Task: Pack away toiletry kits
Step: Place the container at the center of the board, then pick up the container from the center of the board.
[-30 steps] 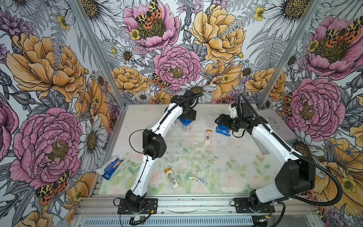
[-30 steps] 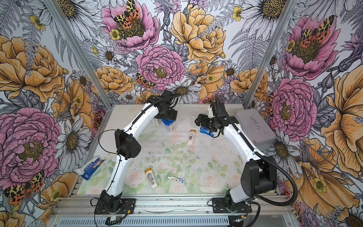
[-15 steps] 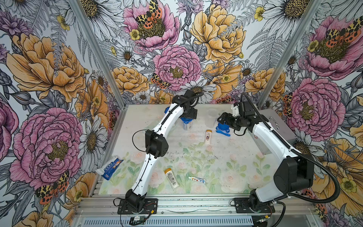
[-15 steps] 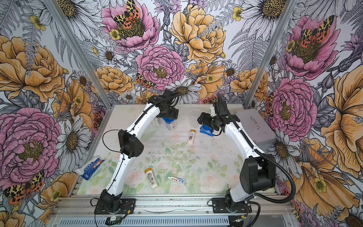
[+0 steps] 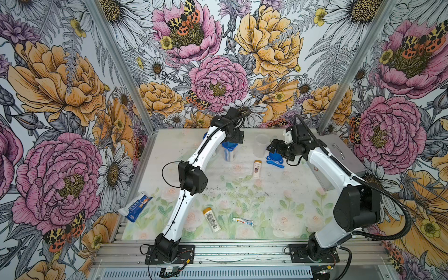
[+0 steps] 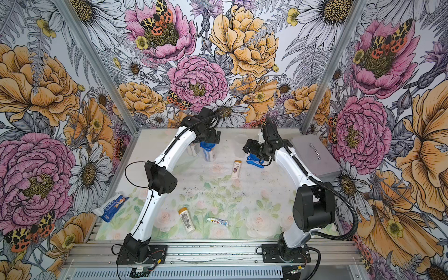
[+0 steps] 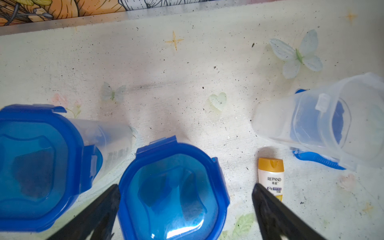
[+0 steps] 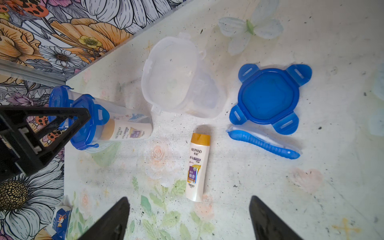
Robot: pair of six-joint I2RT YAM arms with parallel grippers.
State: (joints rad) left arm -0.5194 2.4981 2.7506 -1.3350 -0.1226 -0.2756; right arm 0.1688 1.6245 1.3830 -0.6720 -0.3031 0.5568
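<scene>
Table (image 5: 278,206), toiletry kits, as we find them:

- lidded cup (image 7: 172,187), upright, far centre; a packed bottle (image 8: 124,131) shows through its wall; the left gripper (image 7: 186,187) hangs over its blue lid, jaws spread wide to either side, pinching nothing;
- second lidded cup (image 7: 41,166), just beside the first on its left;
- open cup (image 5: 261,145), clear, far, right of the lidded pair;
- loose lid (image 8: 268,95), blue, four tabs out, flat on the table right of the open cup;
- toothbrush (image 8: 264,143), blue, lying along the near edge of the loose lid; we cannot tell whether they touch;
- far bottle (image 5: 257,168), white with orange cap, lying flat just near of the open cup; the right gripper (image 8: 188,199) hovers above this group, jaws spread, empty;
- near bottle (image 5: 212,219), lying flat by the near edge, centre;
- toothpaste tube (image 5: 243,221), just right of the near bottle.

Also noted: blue-and-white packet (image 5: 135,206) at the near left edge; metal case (image 5: 339,155) on the far right.
</scene>
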